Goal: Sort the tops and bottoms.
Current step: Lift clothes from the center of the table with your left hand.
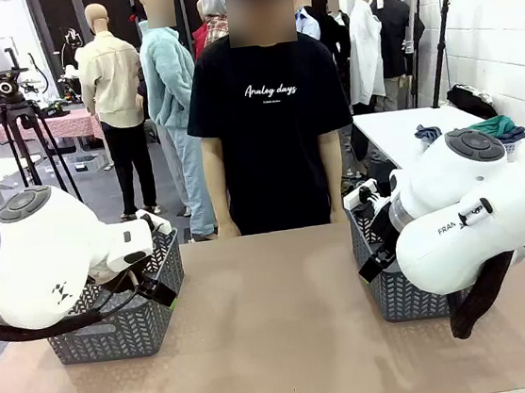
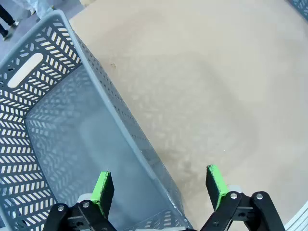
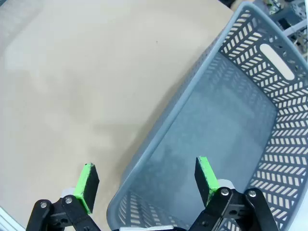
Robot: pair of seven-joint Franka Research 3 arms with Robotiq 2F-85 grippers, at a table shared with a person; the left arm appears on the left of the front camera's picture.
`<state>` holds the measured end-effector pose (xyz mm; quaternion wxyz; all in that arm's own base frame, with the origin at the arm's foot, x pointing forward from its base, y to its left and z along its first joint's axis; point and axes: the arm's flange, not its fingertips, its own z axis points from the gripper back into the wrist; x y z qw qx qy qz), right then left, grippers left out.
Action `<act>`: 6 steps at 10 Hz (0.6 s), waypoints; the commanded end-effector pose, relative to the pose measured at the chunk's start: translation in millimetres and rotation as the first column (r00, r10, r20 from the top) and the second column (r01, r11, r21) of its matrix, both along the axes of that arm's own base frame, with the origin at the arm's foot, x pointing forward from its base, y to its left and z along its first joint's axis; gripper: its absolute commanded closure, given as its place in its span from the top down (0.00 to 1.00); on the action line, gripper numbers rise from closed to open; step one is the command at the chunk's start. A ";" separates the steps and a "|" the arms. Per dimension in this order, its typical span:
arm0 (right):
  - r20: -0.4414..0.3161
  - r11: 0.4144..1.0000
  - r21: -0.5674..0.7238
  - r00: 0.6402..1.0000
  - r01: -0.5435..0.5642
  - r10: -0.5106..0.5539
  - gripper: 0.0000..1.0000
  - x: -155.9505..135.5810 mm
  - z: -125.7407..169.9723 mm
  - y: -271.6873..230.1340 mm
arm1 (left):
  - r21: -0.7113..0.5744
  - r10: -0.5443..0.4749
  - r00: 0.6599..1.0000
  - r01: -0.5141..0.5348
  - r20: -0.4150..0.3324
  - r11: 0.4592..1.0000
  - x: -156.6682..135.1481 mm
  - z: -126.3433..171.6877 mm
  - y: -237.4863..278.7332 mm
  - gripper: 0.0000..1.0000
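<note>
Front view: we note the left basket (image 1: 117,334) and the right basket (image 1: 400,300), both grey, on the brown surface (image 1: 279,337). A person (image 1: 267,111) stands at its far side. The left tool (image 2: 160,186) stands wide, holding nothing, astride the left basket's wall. The right tool (image 3: 147,182) stands likewise over the right basket's wall. A teal-green garment (image 1: 493,125) lies on the white surface (image 1: 397,129) behind, well apart from both.

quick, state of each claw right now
left claw: open, empty, over a grey plastic lattice basket
right claw: open, empty, over the other grey basket
</note>
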<state>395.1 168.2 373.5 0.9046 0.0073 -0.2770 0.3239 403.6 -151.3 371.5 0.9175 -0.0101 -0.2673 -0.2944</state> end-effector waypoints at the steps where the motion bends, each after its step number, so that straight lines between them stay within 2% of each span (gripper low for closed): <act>1: 0.000 1.000 0.000 1.000 0.000 0.000 1.00 0.0 0.0 0.0 | 0.000 0.000 1.000 0.000 0.000 1.000 0.0 0.0 0.0 1.00; 6: 0.000 1.000 0.000 1.000 0.000 0.000 1.00 0.0 0.0 0.0 | 0.000 0.000 1.000 0.000 0.000 1.000 0.0 0.0 0.0 1.00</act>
